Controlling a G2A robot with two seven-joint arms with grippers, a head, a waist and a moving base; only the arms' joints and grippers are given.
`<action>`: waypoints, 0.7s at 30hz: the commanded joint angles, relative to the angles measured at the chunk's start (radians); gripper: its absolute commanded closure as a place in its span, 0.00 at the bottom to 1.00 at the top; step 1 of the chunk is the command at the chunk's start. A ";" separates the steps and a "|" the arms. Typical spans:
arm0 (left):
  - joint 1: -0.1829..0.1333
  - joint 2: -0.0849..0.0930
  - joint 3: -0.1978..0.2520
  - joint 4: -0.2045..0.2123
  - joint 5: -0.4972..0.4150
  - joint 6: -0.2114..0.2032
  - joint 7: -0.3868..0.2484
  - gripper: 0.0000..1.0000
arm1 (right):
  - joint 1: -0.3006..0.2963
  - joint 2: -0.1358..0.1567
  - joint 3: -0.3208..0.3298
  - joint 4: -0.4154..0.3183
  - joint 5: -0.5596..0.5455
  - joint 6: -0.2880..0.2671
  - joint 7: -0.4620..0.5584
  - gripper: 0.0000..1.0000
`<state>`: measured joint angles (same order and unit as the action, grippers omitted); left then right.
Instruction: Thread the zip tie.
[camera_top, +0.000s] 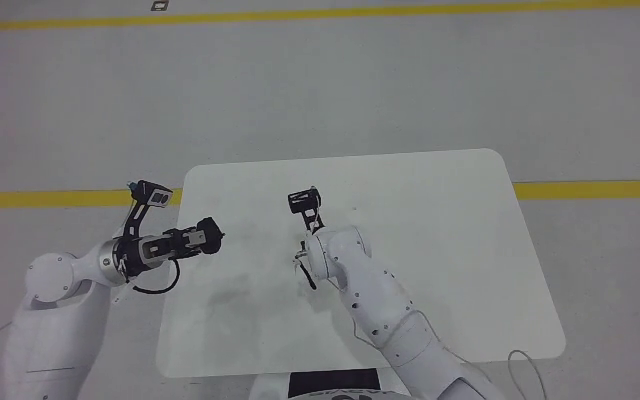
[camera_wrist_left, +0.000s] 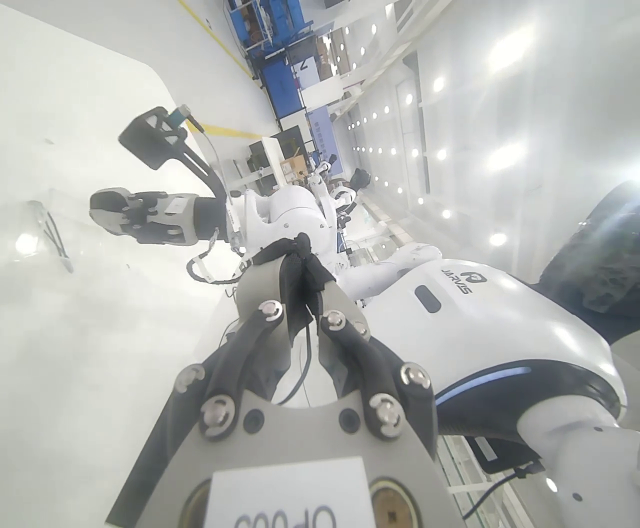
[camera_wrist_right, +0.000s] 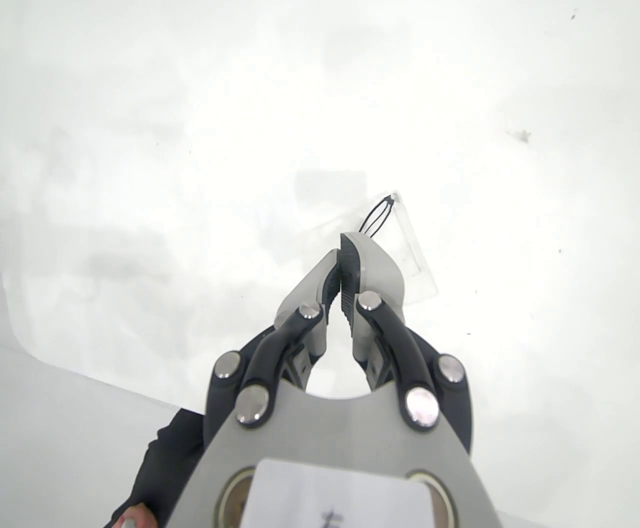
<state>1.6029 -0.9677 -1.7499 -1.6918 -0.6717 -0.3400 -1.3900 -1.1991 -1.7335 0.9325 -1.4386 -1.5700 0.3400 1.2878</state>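
Note:
The zip tie (camera_wrist_right: 378, 216) is a thin black loop inside a small clear bag (camera_wrist_right: 412, 250) lying flat on the white table (camera_top: 430, 250). My right gripper (camera_wrist_right: 344, 248) is shut just above the bag's near end, and its tips cover part of the tie. From the left wrist view, the right gripper (camera_wrist_left: 100, 212) stands a short way from the bagged zip tie (camera_wrist_left: 54, 236), not touching it. My left gripper (camera_wrist_left: 299, 255) is shut near the table's left edge, with black cloth-like material bunched at its tips. In the top view the left gripper (camera_top: 208, 237) points toward the right gripper (camera_top: 303, 262).
The table's rounded edge (camera_top: 190, 180) lies close beside the left arm. Bare tabletop stretches to the right and back of the zip tie (camera_top: 309, 274). Yellow floor lines (camera_top: 90, 198) run beyond the table.

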 joint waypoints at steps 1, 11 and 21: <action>0.000 0.000 0.000 0.000 0.000 0.000 0.000 1.00 | 0.034 -0.003 -0.009 0.045 0.000 0.000 0.035 1.00; 0.000 0.000 0.000 0.000 0.000 0.000 0.000 1.00 | 0.085 -0.023 -0.022 0.160 0.000 0.000 0.068 0.91; 0.000 0.000 0.000 0.000 0.000 0.000 0.000 1.00 | 0.096 -0.056 0.007 0.257 0.000 0.000 0.003 0.73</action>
<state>1.6029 -0.9677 -1.7499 -1.6918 -0.6717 -0.3400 -1.3900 -1.1034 -1.7865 0.9374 -1.1884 -1.5700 0.3400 1.2931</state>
